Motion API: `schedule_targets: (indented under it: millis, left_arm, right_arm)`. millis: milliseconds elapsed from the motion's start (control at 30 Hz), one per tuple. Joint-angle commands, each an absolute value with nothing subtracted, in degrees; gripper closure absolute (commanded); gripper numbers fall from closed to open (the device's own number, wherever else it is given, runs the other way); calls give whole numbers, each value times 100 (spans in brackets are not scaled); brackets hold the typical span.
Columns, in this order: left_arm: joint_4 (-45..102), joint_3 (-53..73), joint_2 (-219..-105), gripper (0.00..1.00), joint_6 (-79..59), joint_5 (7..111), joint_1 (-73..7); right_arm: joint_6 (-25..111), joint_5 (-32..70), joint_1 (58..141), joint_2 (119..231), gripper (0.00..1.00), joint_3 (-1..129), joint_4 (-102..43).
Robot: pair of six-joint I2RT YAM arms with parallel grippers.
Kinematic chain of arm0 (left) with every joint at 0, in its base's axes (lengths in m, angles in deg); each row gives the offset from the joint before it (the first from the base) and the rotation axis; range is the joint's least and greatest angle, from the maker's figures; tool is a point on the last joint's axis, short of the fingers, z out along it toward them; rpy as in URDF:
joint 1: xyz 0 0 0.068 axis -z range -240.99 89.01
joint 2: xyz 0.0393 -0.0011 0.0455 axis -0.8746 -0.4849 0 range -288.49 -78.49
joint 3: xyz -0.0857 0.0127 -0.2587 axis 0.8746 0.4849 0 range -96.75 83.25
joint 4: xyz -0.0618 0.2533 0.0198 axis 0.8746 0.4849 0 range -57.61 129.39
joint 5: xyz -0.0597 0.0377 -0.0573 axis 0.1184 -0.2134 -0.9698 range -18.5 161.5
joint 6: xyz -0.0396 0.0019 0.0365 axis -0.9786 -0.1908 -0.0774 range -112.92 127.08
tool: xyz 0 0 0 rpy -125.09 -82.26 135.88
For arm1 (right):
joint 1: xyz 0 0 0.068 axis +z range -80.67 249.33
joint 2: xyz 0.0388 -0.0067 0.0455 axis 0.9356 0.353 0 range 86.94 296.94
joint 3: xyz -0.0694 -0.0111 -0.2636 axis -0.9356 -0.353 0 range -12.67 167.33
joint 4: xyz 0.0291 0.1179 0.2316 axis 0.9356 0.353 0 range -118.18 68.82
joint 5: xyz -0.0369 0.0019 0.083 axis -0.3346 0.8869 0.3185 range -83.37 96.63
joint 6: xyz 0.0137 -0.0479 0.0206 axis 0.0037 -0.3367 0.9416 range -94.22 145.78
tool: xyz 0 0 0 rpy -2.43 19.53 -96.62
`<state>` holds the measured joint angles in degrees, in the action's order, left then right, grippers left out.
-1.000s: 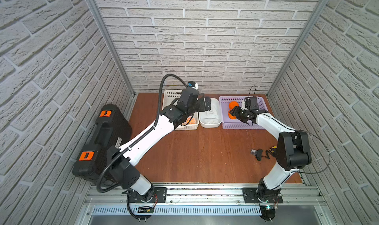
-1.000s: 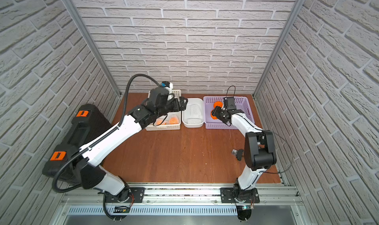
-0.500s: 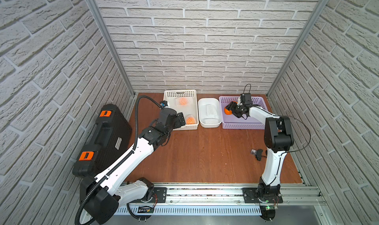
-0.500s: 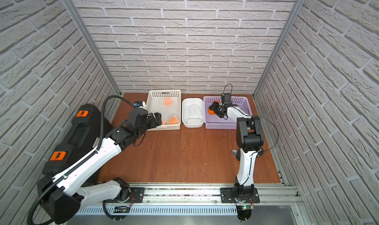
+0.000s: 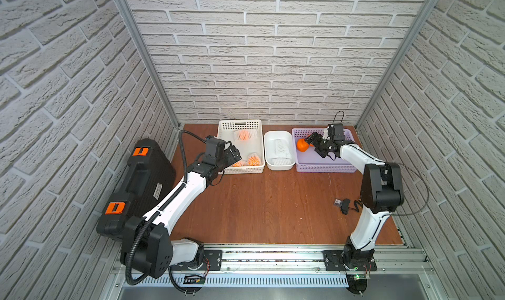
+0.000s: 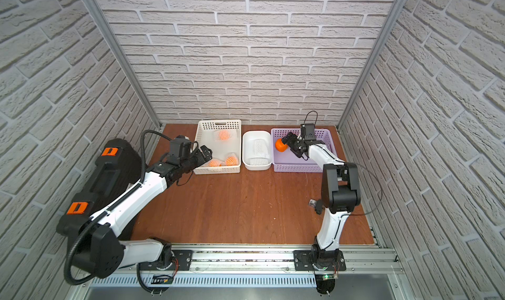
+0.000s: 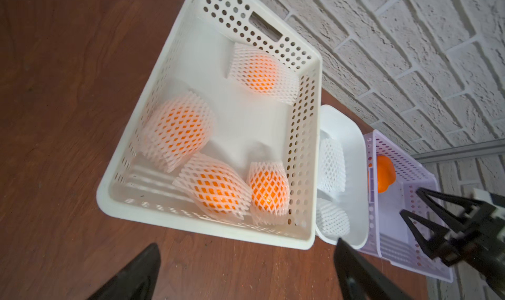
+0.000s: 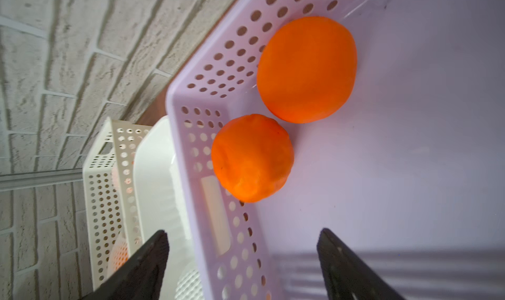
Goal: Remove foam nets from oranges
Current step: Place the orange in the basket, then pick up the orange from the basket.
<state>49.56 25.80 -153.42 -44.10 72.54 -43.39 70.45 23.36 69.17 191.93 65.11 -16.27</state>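
Left tool [image 5: 235, 153]: jaws wide, nothing between them, hanging at the near-left corner of the white perforated plastic basket [image 7: 207, 227] on the brown wooden worktop [image 5: 273, 203].

Directly ahead of it, inside that basket, lie four round oranges in white foam mesh nets. Three are grouped towards the near wall, the nearest netted orange [image 7: 216, 186] among them. One lies apart towards the far wall. The nearest sleeve's long axis runs slantwise across the tool's line of approach.

Right tool [image 5: 313, 143]: jaws apart, empty, over the lilac perforated basket [image 5: 328, 168]. Two bare oranges [image 8: 251, 157] rest there by the wall facing the smooth white tub [image 5: 278, 134]. That tub holds two empty foam nets [image 7: 332, 164].

Judgement: the left arm is nearer the netted fruit. The right is well apart, beyond the tub.
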Motion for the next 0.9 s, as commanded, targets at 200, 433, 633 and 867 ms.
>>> schedule_targets:
  millis: [200, 433, 633, 867]
  left_arm:
    - [3601, 2721, -15631, 2, -4762, 5753, -5061]
    - [2918, 3124, -15547, 2, -5202, 5792, -4991]
    - [3460, 2958, -15308, 2, -5897, 7578, -4215]
    - [4124, 1795, -16574, 5, -8017, 8411, -3860]
  right_arm:
    - [7483, 1868, 7293, 16594, 14, 5892, -2408]
    - [7099, 2039, 7963, 15338, 16, 5486, -2574]
    - [6276, 1352, 9140, 14954, 17, 4814, -2725]
    - [5839, 658, 9909, 15237, 21, 3856, -3450]
